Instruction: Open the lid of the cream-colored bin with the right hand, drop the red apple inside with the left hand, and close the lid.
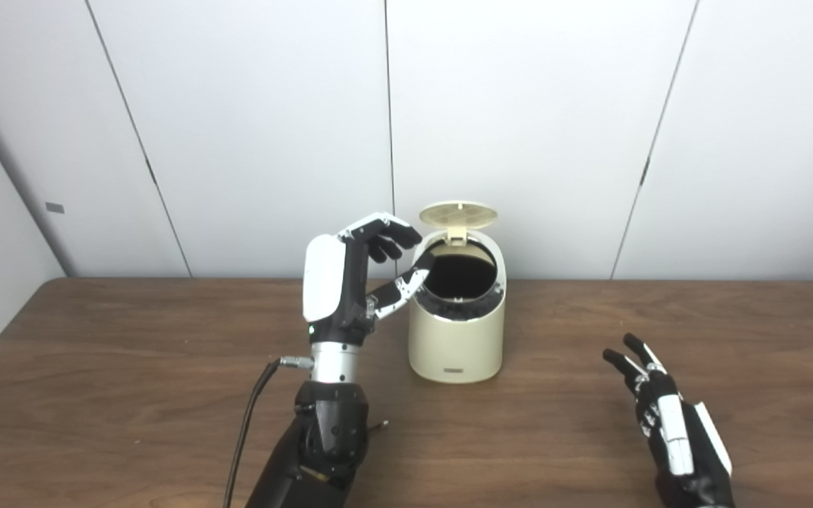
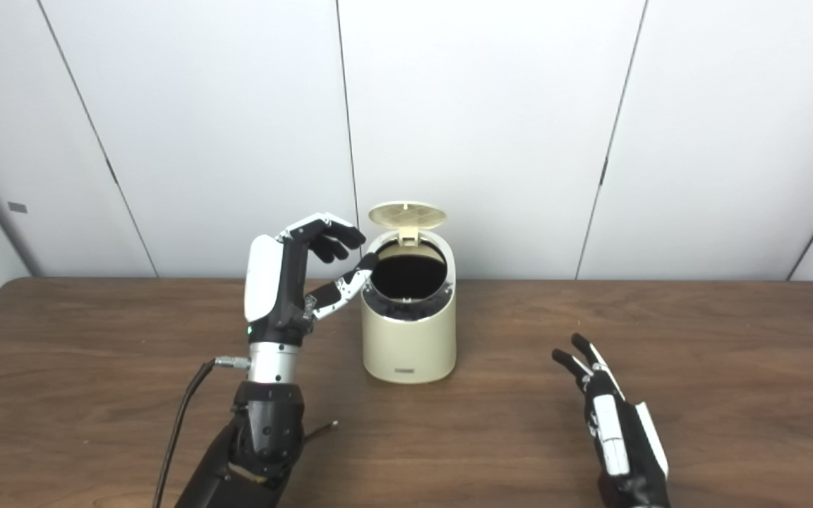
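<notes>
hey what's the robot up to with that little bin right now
The cream-colored bin stands on the wooden table with its lid flipped up and the dark inside exposed. The left hand is raised beside the bin's opening, fingers apart and holding nothing. No apple shows anywhere; it may already be inside, but the interior is too dark to tell. The right hand is held open above the table to the bin's right, apart from it.
</notes>
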You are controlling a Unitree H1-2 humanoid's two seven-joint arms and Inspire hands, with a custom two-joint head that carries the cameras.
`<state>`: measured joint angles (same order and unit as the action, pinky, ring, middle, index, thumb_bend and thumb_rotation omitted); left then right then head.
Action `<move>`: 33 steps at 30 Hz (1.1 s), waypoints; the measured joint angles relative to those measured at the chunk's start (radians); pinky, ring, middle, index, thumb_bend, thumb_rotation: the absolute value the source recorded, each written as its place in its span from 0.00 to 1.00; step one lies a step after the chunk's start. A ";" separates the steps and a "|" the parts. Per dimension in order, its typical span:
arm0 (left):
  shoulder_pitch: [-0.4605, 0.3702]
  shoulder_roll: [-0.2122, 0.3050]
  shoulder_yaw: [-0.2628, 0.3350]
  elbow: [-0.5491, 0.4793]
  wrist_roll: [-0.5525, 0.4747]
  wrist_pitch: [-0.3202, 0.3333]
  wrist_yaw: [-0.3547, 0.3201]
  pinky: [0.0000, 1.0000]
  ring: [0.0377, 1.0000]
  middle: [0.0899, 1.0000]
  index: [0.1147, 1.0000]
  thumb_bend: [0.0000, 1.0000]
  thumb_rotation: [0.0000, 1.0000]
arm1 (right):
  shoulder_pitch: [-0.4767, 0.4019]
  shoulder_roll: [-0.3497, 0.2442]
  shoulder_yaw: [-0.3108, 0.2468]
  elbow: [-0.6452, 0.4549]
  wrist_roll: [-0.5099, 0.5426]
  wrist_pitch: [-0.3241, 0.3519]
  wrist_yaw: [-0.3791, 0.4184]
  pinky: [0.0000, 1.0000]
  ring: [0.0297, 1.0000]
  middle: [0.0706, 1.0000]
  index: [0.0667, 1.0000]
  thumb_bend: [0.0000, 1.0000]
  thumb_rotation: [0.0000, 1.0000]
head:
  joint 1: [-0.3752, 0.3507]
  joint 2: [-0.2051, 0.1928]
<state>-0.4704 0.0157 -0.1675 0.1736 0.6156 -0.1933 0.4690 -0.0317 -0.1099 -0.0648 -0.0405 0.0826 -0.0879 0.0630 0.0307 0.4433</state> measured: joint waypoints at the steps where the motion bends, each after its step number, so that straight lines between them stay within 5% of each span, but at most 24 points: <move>1: 0.007 -0.002 0.007 -0.016 -0.010 0.010 -0.007 0.37 0.42 0.48 0.40 0.48 0.00 | 0.000 0.000 -0.001 0.000 0.003 0.000 0.001 1.00 0.96 0.87 0.93 0.59 1.00 | 0.000 0.000; 9: 0.094 -0.010 0.080 -0.158 -0.108 0.121 -0.112 0.33 0.41 0.47 0.40 0.48 0.00 | 0.001 -0.001 -0.008 -0.001 0.037 0.005 0.014 1.00 0.99 0.93 0.95 0.58 1.00 | -0.005 0.003; 13: 0.146 -0.024 0.126 -0.252 -0.202 0.243 -0.195 0.33 0.42 0.48 0.42 0.48 0.00 | 0.002 0.000 -0.013 -0.002 0.064 0.008 0.022 1.00 0.99 0.94 0.95 0.55 1.00 | -0.005 0.006; 17: 0.186 -0.031 0.149 -0.333 -0.283 0.361 -0.273 0.47 0.50 0.45 0.43 0.51 0.00 | 0.004 -0.001 -0.018 -0.003 0.072 0.013 0.022 1.00 1.00 0.94 0.95 0.56 1.00 | -0.008 0.008; 20: 0.220 -0.024 0.155 -0.378 -0.316 0.415 -0.317 0.51 0.55 0.58 0.43 0.50 0.07 | 0.004 -0.001 -0.018 -0.003 0.072 0.013 0.022 1.00 0.99 0.93 0.94 0.57 1.00 | -0.012 0.009; 25: 0.287 -0.006 0.173 -0.391 -0.385 0.416 -0.363 0.66 0.73 0.77 0.76 0.49 0.43 | 0.006 -0.001 -0.018 -0.008 0.066 0.021 0.020 1.00 0.99 0.92 0.93 0.59 1.00 | -0.015 0.015; 28: 0.338 0.018 0.179 -0.391 -0.481 0.414 -0.427 0.85 0.91 0.95 0.96 0.49 0.62 | 0.014 -0.001 -0.020 -0.019 0.066 0.037 0.020 1.00 1.00 0.93 0.95 0.55 1.00 | -0.012 0.021; 33: 0.418 0.033 0.172 -0.391 -0.593 0.414 -0.512 0.99 1.00 1.00 1.00 0.54 0.79 | 0.023 -0.004 -0.026 -0.025 0.071 0.043 0.022 1.00 1.00 0.94 0.94 0.56 1.00 | -0.017 0.029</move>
<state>-0.0528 0.0489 0.0041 -0.2171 0.0231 0.2205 -0.0432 -0.0084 -0.1139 -0.0904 -0.0652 0.1540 -0.0451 0.0854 0.0138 0.4725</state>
